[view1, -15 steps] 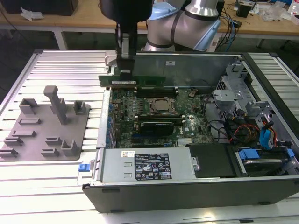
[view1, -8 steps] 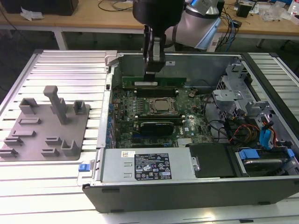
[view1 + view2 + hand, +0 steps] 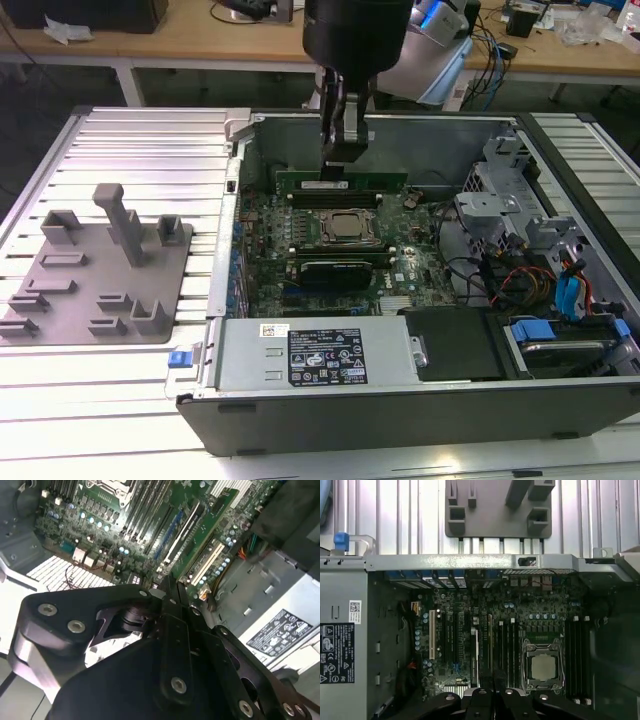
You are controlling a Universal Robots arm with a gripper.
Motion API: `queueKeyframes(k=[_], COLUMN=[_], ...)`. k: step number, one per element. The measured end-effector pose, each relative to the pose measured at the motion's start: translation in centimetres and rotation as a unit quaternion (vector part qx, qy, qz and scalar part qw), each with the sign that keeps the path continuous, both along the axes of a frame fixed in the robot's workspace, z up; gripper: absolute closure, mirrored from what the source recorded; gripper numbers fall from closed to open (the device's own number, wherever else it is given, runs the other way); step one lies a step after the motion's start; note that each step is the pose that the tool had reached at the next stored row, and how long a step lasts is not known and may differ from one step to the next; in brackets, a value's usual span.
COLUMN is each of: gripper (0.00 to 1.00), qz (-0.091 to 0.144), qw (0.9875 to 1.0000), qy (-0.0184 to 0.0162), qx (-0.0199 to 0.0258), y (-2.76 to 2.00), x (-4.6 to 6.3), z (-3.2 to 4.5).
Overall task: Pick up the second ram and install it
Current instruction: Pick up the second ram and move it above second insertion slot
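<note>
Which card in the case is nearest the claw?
The second ram, the thin green stick at the claw; the black card lies apart, beside the processor.

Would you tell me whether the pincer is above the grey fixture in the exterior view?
No, the pincer is at the second ram inside the computer case.

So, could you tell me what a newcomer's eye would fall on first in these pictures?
Most likely the open computer case lying on the slatted table, its green motherboard and silver CPU bared. Next, the black arm hanging from the exterior view's top, its hand right at the ram, a green stick standing on edge beside the CPU. A grey fixture lies at the exterior view's left.
</note>
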State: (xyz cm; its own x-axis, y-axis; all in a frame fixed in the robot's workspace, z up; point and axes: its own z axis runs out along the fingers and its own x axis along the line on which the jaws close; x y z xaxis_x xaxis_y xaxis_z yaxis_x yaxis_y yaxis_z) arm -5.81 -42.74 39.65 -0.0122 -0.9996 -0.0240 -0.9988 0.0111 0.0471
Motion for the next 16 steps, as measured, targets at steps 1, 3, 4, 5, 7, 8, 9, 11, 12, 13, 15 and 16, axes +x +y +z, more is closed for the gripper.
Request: queueKeyframes(k=[1,3,4,5,7,8,9,11,12,13,15,16], gripper=[0.91,0.91,0.91,0.91,0.91,0.91,0.91,0.91,0.91,0.91,0.91,0.91], qz=[0.0,0.0,0.0,0.0,0.0,0.0,0.0,0.0,0.0,0.0,0.0,0.0], qw=[1.0,1.0,1.0,1.0,1.0,1.0,1.0,1.0,1.0,1.0,1.0,1.0], qy=[0.0,0.0001,0.0001,0.0001,0.0001,0.0001,0.0001,0.0001,0.0002,0.0003,0.0004,0.0005], qx=[0.0,0.0,0.0,0.0,0.0001,0.0,0.0001,0.0,0.0,0.0,-0.0001,0.0], y=[0.12,0.42,0.51,0.58,0.8,0.88,0.94,1.1,1.17,1.21,1.26,1.29], x=[0.3,0.7,0.7,0.8,1.2,1.3,1.4,1.8,2.0,2.1,2.3,2.5], z=[-0.31,-0.9,-1.02,-1.13,-1.64,-1.88,-2.06,-2.57,-2.81,-2.98,-3.25,-3.51])
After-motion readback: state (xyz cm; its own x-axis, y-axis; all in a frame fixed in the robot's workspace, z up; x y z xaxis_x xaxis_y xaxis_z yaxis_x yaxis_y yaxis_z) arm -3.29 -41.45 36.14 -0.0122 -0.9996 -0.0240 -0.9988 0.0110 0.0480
